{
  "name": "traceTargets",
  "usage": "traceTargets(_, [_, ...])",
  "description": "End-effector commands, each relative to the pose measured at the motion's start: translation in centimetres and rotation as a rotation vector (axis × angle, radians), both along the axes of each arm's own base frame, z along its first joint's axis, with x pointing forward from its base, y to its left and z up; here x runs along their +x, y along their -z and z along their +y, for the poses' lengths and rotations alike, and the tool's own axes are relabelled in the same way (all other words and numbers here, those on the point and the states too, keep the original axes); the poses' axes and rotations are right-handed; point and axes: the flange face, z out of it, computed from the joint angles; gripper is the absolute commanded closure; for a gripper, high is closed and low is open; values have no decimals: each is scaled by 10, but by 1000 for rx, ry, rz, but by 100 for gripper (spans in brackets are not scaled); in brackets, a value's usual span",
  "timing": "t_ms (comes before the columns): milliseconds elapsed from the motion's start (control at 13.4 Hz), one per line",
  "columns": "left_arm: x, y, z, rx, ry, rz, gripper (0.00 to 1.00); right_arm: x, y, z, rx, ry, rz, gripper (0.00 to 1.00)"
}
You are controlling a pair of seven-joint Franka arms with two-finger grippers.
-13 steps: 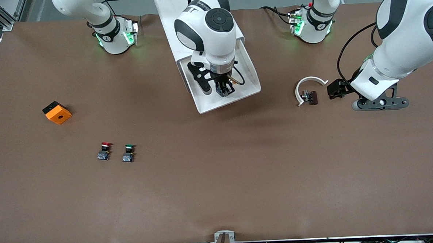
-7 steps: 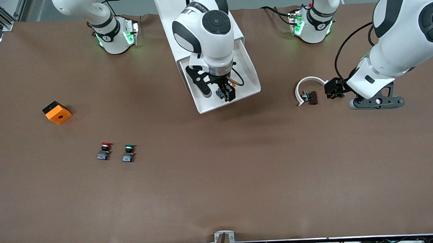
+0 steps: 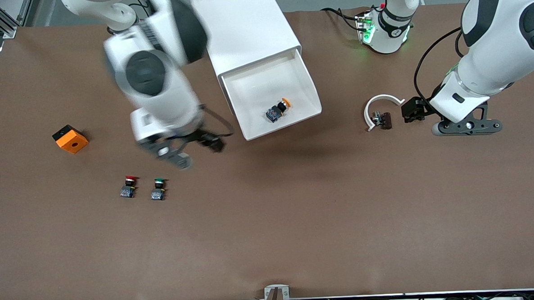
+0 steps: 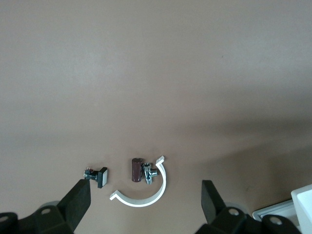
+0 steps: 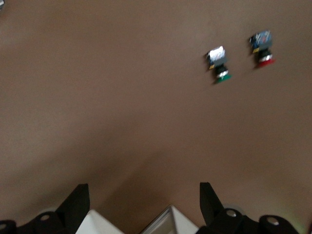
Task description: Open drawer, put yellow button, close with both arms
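The drawer (image 3: 312,94) stands pulled out of the white cabinet (image 3: 243,24). The yellow button (image 3: 278,110) lies on its side in the drawer, nothing holding it. My right gripper (image 3: 210,142) is open and empty, over the bare table beside the drawer's front corner at the right arm's end. In the right wrist view the gripper (image 5: 144,202) is spread wide, with a white drawer corner (image 5: 173,222) showing between its fingers. My left gripper (image 3: 413,110) is open and empty, high above the table near a white curved clip (image 3: 382,101); the left wrist view shows the gripper (image 4: 145,207) spread wide.
A red-capped button (image 3: 129,186) and a green-capped button (image 3: 158,190) stand nearer the front camera than the right gripper. An orange cube (image 3: 70,138) sits toward the right arm's end. A brown cylinder with a metal fitting (image 4: 141,170) and a small square-capped button (image 4: 97,176) lie by the clip.
My right gripper let go of the yellow button in the drawer and swung out toward the right arm's end of the table. The left arm has barely moved.
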Motion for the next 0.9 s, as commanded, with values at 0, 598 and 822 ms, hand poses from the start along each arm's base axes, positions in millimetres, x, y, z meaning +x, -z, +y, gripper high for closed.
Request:
traceTargets(0, [-3, -3, 0, -6, -12, -17, 0, 19, -14, -96, 20, -171, 56, 0])
traceTargets(598, [-4, 1, 1, -4, -13, -10, 0, 33, -53, -261, -27, -383, 7, 0])
traceTargets(822, [-4, 4, 1, -3, -13, -4, 0, 34, -56, -282, -21, -353, 1, 0])
